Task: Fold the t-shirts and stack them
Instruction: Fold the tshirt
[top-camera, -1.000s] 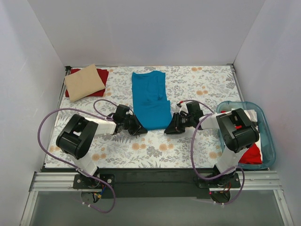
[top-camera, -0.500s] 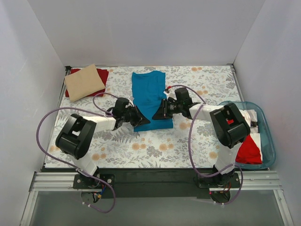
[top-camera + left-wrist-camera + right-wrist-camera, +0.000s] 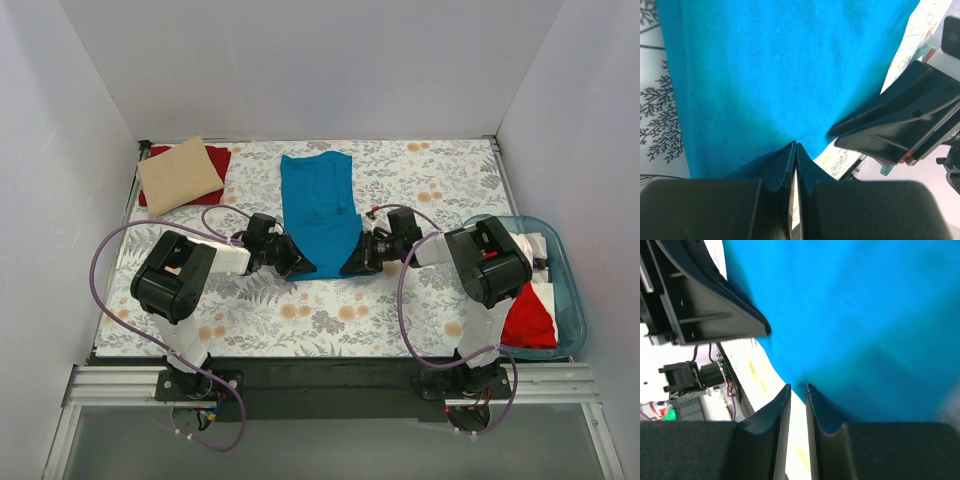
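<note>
Left gripper (image 3: pixel 795 146) and right gripper (image 3: pixel 797 388) low at the near hem of teal t-shirt (image 3: pixel 318 205), mid-table.

Left fingers pressed together, pressing on soft teal knit at the near-left corner. Right fingers a narrow slit apart at the near-right corner; cannot tell if cloth is caught. Teal t-shirt folded into a long strip, flat on floral table cloth (image 3: pixel 330 315), near hem roughly straight. Clear blue-tinted plastic tub (image 3: pixel 572 290) at right edge: crumpled red t-shirt (image 3: pixel 527 318) plus something white (image 3: pixel 536 246). Far-left corner: tan t-shirt (image 3: pixel 178 172) folded square, tilted, on second red t-shirt (image 3: pixel 216 158).
</note>
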You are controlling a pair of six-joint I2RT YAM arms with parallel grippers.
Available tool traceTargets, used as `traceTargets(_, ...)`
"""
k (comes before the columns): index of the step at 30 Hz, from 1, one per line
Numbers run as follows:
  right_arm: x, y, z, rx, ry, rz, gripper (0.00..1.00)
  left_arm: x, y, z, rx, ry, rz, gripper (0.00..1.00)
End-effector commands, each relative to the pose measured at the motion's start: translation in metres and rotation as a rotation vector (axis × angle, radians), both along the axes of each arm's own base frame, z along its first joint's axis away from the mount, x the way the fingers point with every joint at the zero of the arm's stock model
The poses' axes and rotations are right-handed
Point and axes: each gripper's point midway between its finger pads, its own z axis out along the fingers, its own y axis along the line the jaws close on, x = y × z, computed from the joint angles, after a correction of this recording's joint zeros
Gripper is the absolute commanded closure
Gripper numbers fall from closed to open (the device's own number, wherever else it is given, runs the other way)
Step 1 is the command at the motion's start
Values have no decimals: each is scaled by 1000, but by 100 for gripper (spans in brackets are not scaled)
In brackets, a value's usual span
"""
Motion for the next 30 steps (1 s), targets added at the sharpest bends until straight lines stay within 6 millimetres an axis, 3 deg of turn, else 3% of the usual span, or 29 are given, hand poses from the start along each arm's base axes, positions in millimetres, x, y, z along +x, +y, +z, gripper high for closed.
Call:
traceTargets(1,-8,-30,-14,-35,23,-41,75,-7,16,-10,65,23,16,99)
traceTargets(10,-21,-67,-18,21,89,-89,75,-5,21,-4,59,12,13,99)
traceTargets(14,-24,-78,-10,49,100,-121,75,-3,21,3,53,-1,7,99)
traceTargets(17,-25,-82,1,54,66,-138,75,-1,16,14,26,-25,-17,99)
traceTargets(22,-21,-88,11,-2,11,-199,69,9,8,63,-34,-132,-39,87)
traceTargets(24,-16,-88,12,-44,-22,-216,62,13,13,84,-24,-187,-5,79)
traceTargets(30,1,-86,12,-148,-63,-242,56,8,67,67,254,-98,200,72)
